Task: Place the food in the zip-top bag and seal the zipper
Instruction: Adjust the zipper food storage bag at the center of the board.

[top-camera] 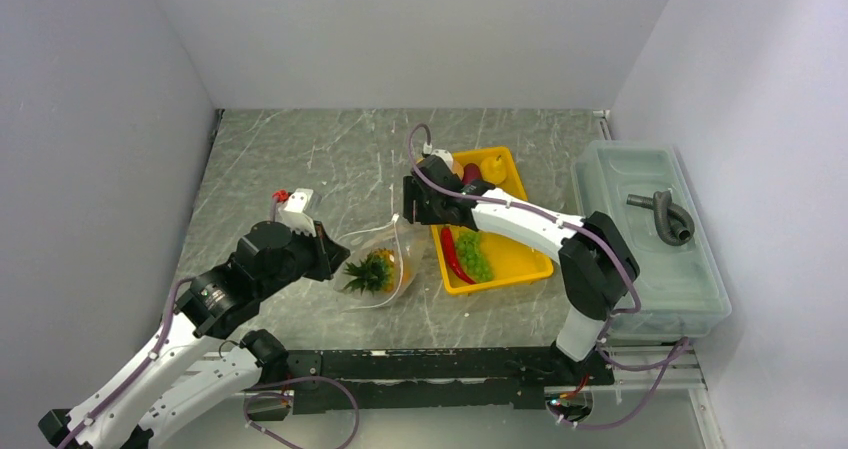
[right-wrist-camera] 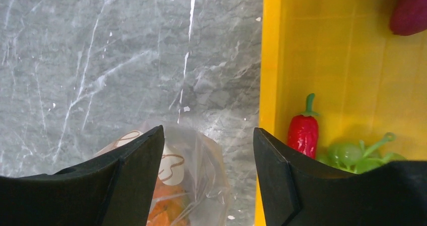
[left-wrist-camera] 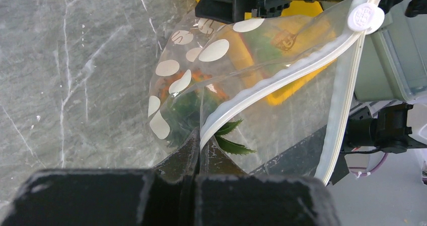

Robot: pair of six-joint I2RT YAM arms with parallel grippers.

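Left gripper (left-wrist-camera: 199,153) pinches the zip-top bag (top-camera: 385,254); right gripper (right-wrist-camera: 209,130) hangs spread above.
Left jaws are closed on its zipper (left-wrist-camera: 282,77); the bag rests on the surface (top-camera: 300,159) with the pineapple (top-camera: 372,269) inside. Right jaws stand open over the bag's far edge. Beyond, the yellow tray (top-camera: 520,259) holds chilli (top-camera: 450,252), grapes (top-camera: 475,256), pear (top-camera: 493,169).

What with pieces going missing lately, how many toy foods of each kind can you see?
Pineapple: 1, in the bag
Chilli: 1
Grapes: 1 bunch
Pear: 1
Purple piece: 1
Total: 5 clearly seen; the right arm may hide others.
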